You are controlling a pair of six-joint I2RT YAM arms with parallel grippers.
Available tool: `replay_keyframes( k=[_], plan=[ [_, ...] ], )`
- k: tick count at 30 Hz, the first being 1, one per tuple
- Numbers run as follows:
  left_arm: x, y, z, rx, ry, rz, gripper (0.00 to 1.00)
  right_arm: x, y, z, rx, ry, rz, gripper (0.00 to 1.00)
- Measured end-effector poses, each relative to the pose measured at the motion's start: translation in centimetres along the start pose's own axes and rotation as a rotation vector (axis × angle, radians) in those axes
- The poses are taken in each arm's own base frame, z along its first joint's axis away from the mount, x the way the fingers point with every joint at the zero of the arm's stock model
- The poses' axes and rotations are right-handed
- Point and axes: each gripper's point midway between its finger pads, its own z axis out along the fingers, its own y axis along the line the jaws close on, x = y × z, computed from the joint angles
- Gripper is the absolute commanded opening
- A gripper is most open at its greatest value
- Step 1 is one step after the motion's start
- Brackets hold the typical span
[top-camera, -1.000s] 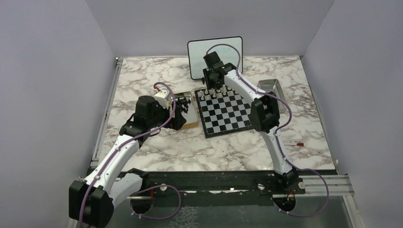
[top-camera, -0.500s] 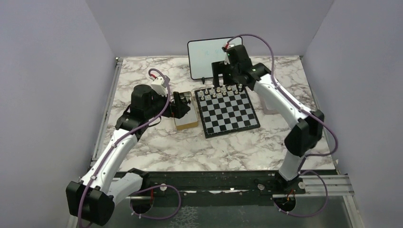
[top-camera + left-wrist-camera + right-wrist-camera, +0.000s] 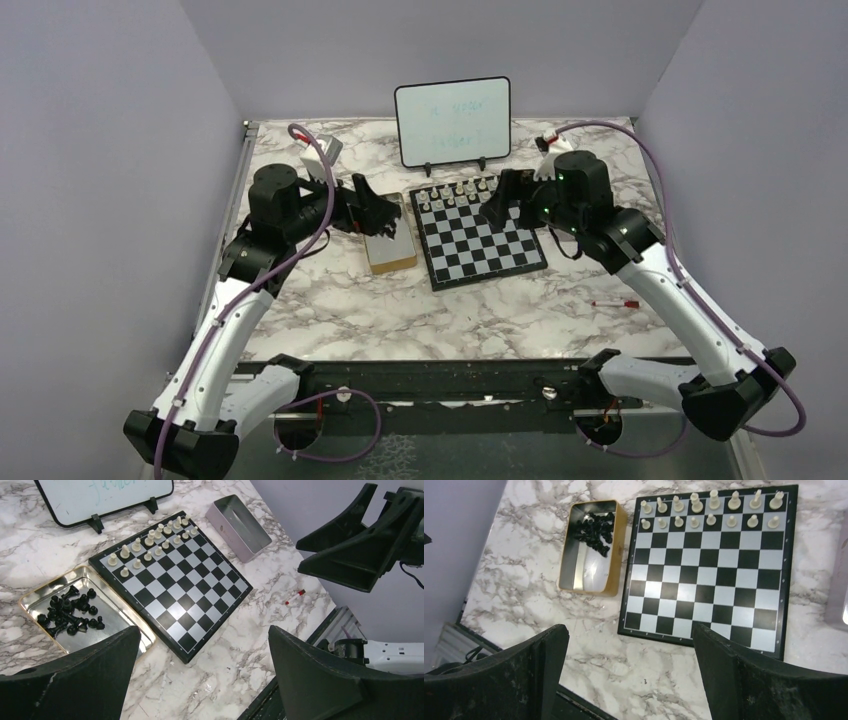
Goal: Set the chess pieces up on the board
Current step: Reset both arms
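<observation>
The whiteboard (image 3: 452, 120) is standing at the top centre of the overhead view. It is carrying 2 lines of faint blue-green writing, too pale to read.

The board (image 3: 704, 595) is lying flat on the marble worktop (image 3: 450, 310), at the centre of the overhead view just below the whiteboard. 16 white pieces (image 3: 714, 501) are standing on it in 2 rows of 8 along its top edge in the right wrist view. The 8 taller pieces are filling the outer row and 8 pawns are filling the row beneath.

1 gold tin (image 3: 589, 570) is sitting just beside the board's left edge. The black pieces (image 3: 596, 530) are lying heaped in its upper end, too tangled to count. 1 grey tin (image 3: 245, 525) is lying right of the board, at the top centre of the left wrist view. 1 red marker (image 3: 615, 302) is lying on the worktop, lower right of the board.

The left end effector (image 3: 375, 210) is hanging over the gold tin, left of centre in the overhead view, with its jaws spread wide and gripping nothing. The right end effector (image 3: 505, 205) is hanging over the board's right side, also spread wide and gripping nothing.
</observation>
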Motion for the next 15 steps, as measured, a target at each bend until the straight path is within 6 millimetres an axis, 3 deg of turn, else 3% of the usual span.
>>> replay_keyframes(
  k=[4, 11, 15],
  plan=[
    [1.4, -0.2, -1.1, -0.002, 0.003, -0.028, 0.99, 1.5, 0.1, -1.5, -0.031, -0.009, 0.051, 1.0],
    [4.5, 0.4, -1.9, -0.014, 0.042, -0.069, 0.99, 4.5, -0.5, -2.3, -0.042, 0.011, 0.111, 1.0],
    [4.6, 0.1, -1.9, -0.002, 0.049, -0.085, 0.99, 4.8, -0.6, -3.1, -0.046, -0.001, 0.132, 1.0]
  ],
)
